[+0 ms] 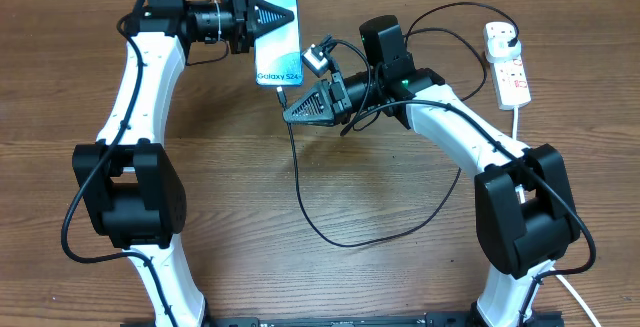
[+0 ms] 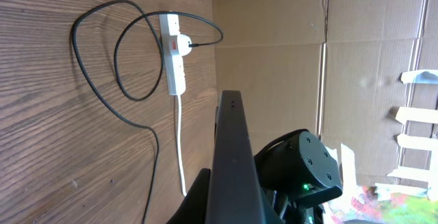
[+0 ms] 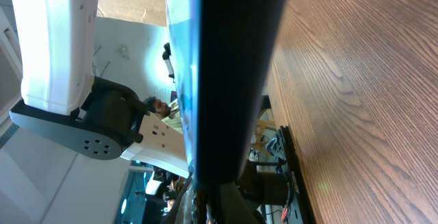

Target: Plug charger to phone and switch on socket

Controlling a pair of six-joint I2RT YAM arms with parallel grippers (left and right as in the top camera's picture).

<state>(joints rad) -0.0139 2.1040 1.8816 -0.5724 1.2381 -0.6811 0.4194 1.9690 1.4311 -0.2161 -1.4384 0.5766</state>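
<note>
The phone (image 1: 280,39) is being held at the far side of the table (image 1: 380,277), left of centre. Its lit screen is facing up and it appears to be lifted off the wood at a slight tilt. Its far end is being clamped by the left gripper (image 1: 258,17), whose fingers are closed on it.

The connector tip (image 1: 281,94) of the charger (image 1: 297,182) is being presented at the phone's near short edge. It is touching that edge or very nearly so, and whether it is seated in the port cannot be told. The right gripper (image 1: 290,110) is being held just beside this tip with the cable passing at its fingertips. Its wrist view is filled by the phone's edge, so whether its jaws are closed on the cable cannot be told.

From there the cable is being trailed in a wide slack loop across the table to the white plug (image 1: 503,35), which is sitting in the socket (image 1: 510,67) at the far right.

Insertion is judged to be the step in hand. For it to go well:
- The tip is best lined up with the phone's long axis and pushed straight in, without sideways load.
- The push is best braced by the left grip.
- The loop is best left slack so that the plug is not tugged.

The red switch (image 2: 179,44) is being left for afterwards.
</note>
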